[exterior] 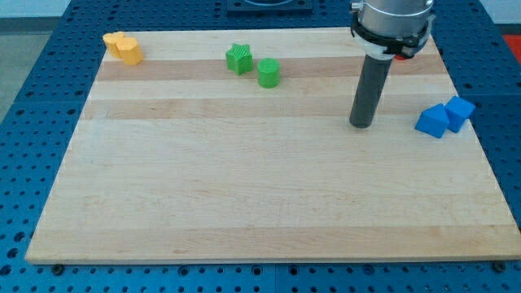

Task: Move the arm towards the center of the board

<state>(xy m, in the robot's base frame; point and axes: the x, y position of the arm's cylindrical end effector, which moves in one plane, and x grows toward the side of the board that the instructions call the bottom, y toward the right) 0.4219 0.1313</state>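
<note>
On the table (pixel 269 203), a pale wooden board resting on a blue perforated surface (pixel 32 98), 6 small blocks sit in 3 pairs and at least one red block is partly hidden behind the arm, all toward the view's top. At the top left corner lie 2 yellow blocks: a yellow block (pixel 112 41) whose shape I cannot make out, touching a yellow cylinder (pixel 129 52) just to its lower right. Further right along the top stand 2 green blocks: a green star-shaped block (pixel 239 59) and, just beside it to the lower right, a green cylinder (pixel 269 72); whether these 2 touch is hard to tell. Near the view's right edge sit 2 blue blocks: a blue wedge-like block (pixel 432 121) and a blue cube (pixel 460 111) pressed against it on its upper right.

The arm comes in from the view's top, right of the middle, and ends in a straight dark rod (pixel 368 89) standing upright. My tip (pixel 361 125) meets the board in the upper right part, between the green pair and the blue pair, nearer the blue ones but touching neither. It stands well apart from the yellow pair. The centre of the board lies to the lower left of my tip, and no block sits there.

The end effector is only this rod, with nothing to clench or release; it grasps nothing and presses against no block.
</note>
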